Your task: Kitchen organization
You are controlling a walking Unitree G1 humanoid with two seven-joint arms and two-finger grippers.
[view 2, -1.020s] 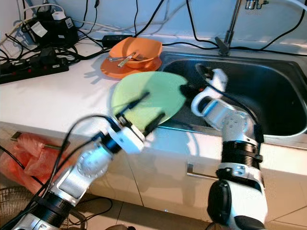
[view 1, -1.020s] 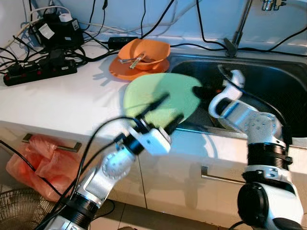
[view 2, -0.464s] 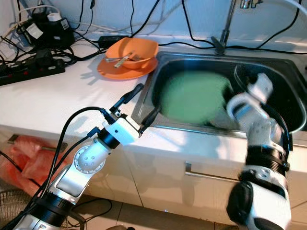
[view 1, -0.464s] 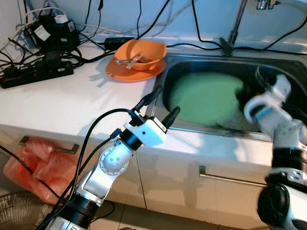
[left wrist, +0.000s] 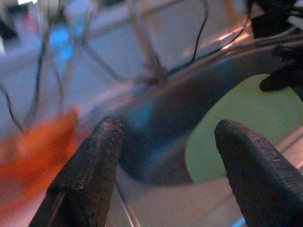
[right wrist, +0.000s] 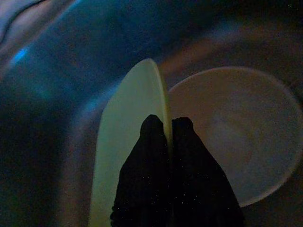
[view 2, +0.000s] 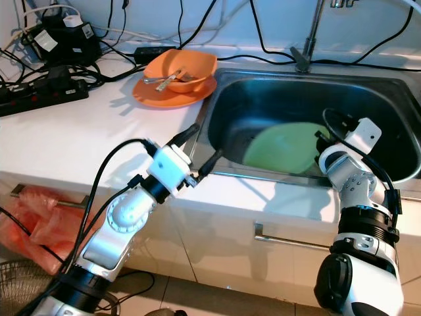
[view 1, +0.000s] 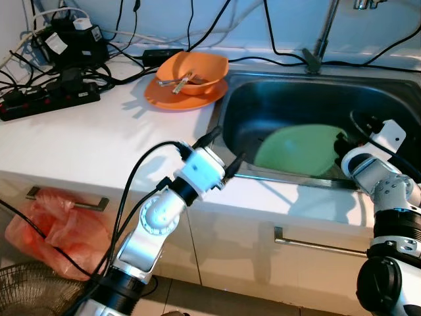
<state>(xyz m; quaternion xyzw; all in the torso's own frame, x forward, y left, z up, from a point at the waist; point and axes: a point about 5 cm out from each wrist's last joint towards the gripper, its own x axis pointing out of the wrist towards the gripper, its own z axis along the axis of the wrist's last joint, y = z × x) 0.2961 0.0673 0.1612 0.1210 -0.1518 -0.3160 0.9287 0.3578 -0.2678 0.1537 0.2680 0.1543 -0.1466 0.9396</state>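
A light green plate [view 1: 299, 150] leans tilted inside the steel sink [view 1: 263, 92], low against the front wall. My right gripper [view 1: 342, 146] is shut on the plate's right rim; in the right wrist view its fingers [right wrist: 156, 142] pinch the plate's edge [right wrist: 128, 142], with a pale round dish [right wrist: 236, 137] behind it. My left gripper [view 1: 227, 147] hovers open over the sink's front left corner with nothing between its fingers [left wrist: 94, 161]. The green plate [left wrist: 236, 127] lies beyond them.
An orange bowl with cutlery sits on an orange plate [view 1: 191, 72] on the white counter [view 1: 99, 138], left of the sink. Power strips and tangled cables [view 1: 59, 59] fill the back left corner. The tap [view 1: 321, 46] stands behind the sink. A red bag [view 1: 52, 224] hangs below.
My right gripper has carried the green plate from the counter's edge over and down into the sink. The left gripper has pulled back slightly towards the sink's front left corner.
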